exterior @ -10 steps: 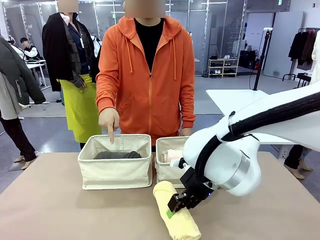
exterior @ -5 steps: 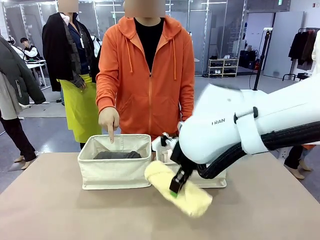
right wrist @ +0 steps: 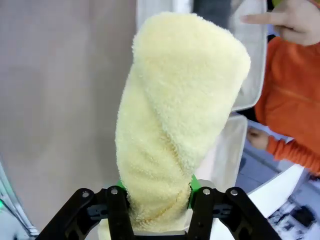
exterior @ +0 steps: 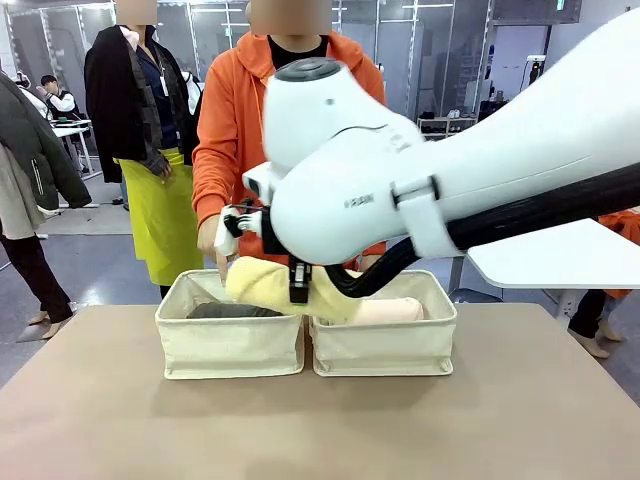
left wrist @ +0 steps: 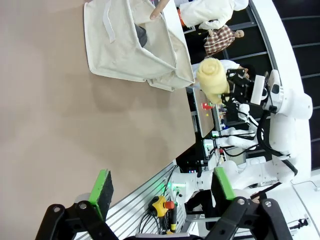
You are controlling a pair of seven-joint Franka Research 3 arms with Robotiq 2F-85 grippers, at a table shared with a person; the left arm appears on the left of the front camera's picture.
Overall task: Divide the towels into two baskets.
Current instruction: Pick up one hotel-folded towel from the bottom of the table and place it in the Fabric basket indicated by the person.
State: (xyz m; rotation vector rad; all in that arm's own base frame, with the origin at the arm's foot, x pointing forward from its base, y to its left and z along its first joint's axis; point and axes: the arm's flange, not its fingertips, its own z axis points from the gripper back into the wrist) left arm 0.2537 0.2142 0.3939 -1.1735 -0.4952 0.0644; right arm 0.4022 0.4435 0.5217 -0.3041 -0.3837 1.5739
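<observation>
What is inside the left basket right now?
A dark grey towel lies in the left basket. The yellow towel, gripped by the right gripper, hangs over it and covers part of the inside; the bottom is hidden.

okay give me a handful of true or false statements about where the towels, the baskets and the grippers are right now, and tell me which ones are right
1. The right gripper is shut on the pale yellow towel. True.
2. The yellow towel lies flat on the table. False: it is held in the air above the baskets.
3. A dark grey towel lies in the left basket. True.
4. The left gripper grips a towel. False: it is open and holds nothing.
5. The person's hand points down at the left basket. True.
6. The right basket holds no towel. False: a pale pink towel lies in it.
</observation>
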